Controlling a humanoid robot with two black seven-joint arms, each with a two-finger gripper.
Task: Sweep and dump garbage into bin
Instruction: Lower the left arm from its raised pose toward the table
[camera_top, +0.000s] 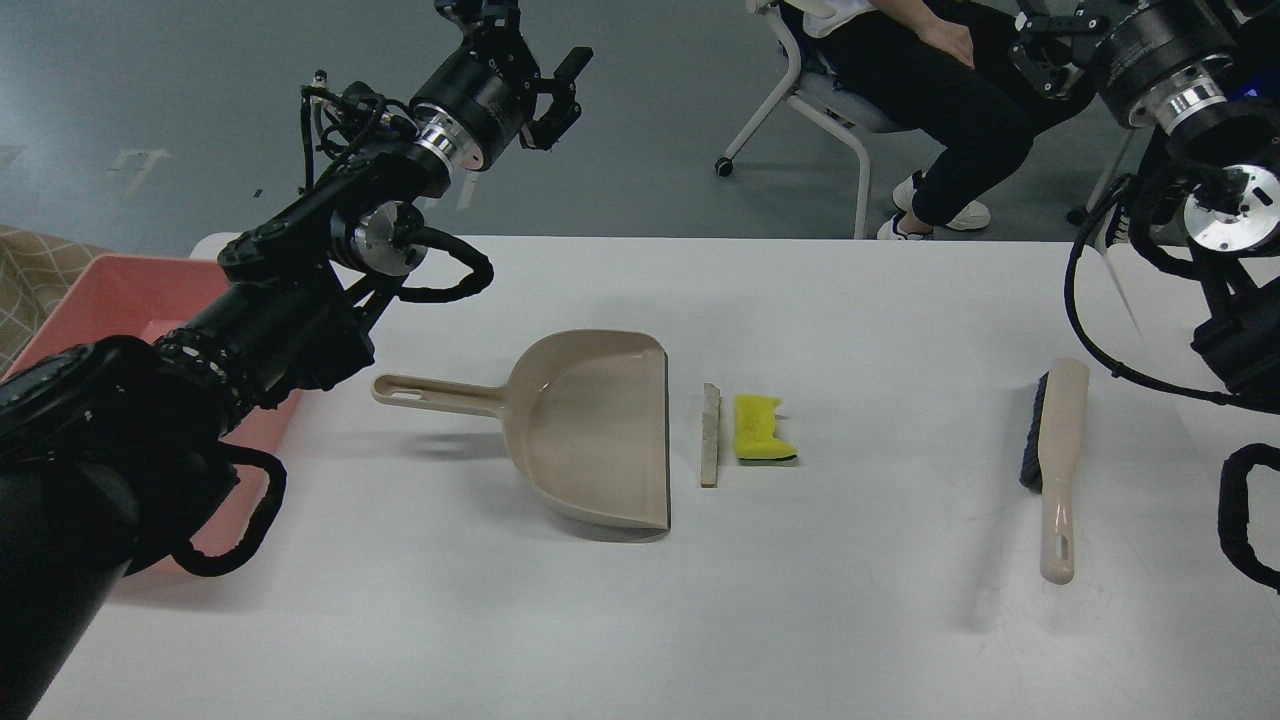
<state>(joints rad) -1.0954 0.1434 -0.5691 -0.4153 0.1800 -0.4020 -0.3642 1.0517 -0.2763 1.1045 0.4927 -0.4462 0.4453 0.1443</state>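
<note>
Both arms are up and away from the white desk (640, 620). The left end effector (545, 85) hangs at the top of the view, left of centre, its two fingers spread apart, holding nothing. The right end effector (1045, 45) sits at the top right corner, seen dark and crowded by cables, so I cannot tell how its fingers stand.

Well below the left end effector lies the beige plastic dustpan with a long handle (590, 430), mouth facing right. Just beside that mouth rests the thin whitish slice with a tan edge (710, 435), and right next to it the yellow sponge chunk with a dark green underside (763, 429). The large shallow pink plastic tub (130, 300) sits at the desk's left edge, beneath the left arm, partly hidden by it.

Below the right end effector lies the beige brush with black bristles (1058, 465), handle toward the viewer.

Beyond the desk, grey floor and a seated person in dark trousers (940, 90) on a white-framed wheeled chair (810, 100).
</note>
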